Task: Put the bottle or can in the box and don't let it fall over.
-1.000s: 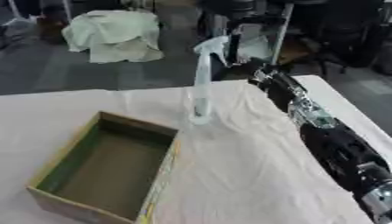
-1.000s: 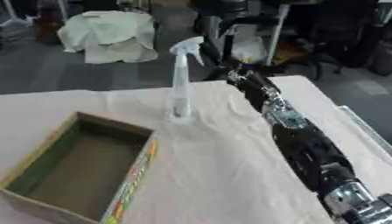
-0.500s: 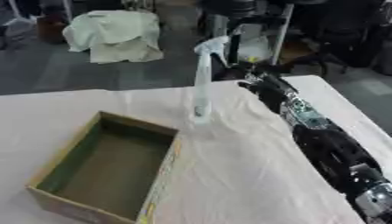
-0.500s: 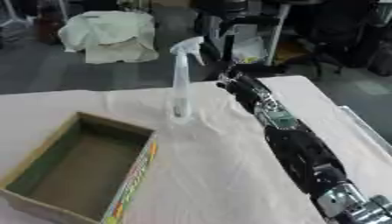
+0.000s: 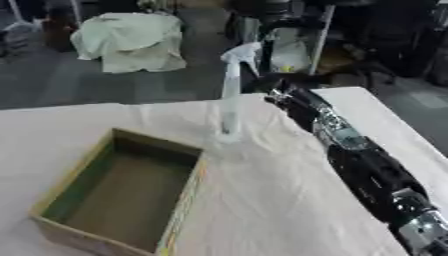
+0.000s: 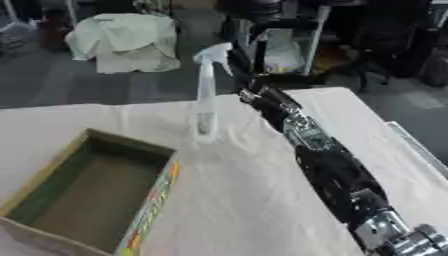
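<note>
Spray bottle (image 6: 206,102) stands upright, right hand (image 6: 249,90) stretched just beside it.

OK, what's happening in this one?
The robot's right arm stretches across the cloth-covered table toward a tall clear spray bottle that stands upright near the far edge. Its right hand is beside the bottle, but the fingers have not closed on it. The open cardboard box sits to the bottle's near left, with nothing in it yet. The left hand is out of view.
</note>
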You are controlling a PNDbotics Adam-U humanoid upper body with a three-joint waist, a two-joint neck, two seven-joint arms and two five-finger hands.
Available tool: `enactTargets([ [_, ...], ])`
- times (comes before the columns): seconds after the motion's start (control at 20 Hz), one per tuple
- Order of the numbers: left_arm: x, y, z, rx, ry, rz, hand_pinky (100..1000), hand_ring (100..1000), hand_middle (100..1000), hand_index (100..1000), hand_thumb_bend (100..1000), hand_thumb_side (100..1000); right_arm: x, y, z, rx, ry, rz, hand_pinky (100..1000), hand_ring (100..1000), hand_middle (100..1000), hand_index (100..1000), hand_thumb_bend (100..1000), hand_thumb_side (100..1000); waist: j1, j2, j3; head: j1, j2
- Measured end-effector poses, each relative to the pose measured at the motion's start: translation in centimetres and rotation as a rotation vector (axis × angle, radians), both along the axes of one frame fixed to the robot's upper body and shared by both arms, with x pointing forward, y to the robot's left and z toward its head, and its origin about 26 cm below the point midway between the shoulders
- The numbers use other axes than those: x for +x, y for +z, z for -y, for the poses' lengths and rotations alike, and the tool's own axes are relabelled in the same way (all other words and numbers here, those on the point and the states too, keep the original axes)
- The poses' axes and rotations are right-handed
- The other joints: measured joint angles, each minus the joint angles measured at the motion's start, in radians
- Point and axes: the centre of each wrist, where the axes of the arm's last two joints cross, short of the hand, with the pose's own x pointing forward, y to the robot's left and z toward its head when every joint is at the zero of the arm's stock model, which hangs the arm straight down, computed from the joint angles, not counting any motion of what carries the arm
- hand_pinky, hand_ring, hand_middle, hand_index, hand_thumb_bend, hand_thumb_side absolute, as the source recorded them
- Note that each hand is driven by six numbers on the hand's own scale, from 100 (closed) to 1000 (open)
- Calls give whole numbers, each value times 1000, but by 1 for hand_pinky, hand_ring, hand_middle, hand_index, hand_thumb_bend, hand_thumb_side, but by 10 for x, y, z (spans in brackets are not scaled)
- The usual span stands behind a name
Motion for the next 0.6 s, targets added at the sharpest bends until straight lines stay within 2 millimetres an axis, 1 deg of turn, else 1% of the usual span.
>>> enactTargets([
  [0.25, 0, 0, 0, 0, -2, 0, 1000, 946, 1000, 851, 100, 807, 2, -1, -6, -19, 12, -2, 1000, 1000, 1000, 1000, 100, 470, 0, 0, 2, -1, -1],
  [0.6, 1, 2, 2, -2, -11, 3, 1000, 946, 1000, 851, 100, 807, 3, -3, -10, -34, 12, -7, 1000, 1000, 1000, 1000, 100, 470, 0, 0, 4, -5, -6],
])
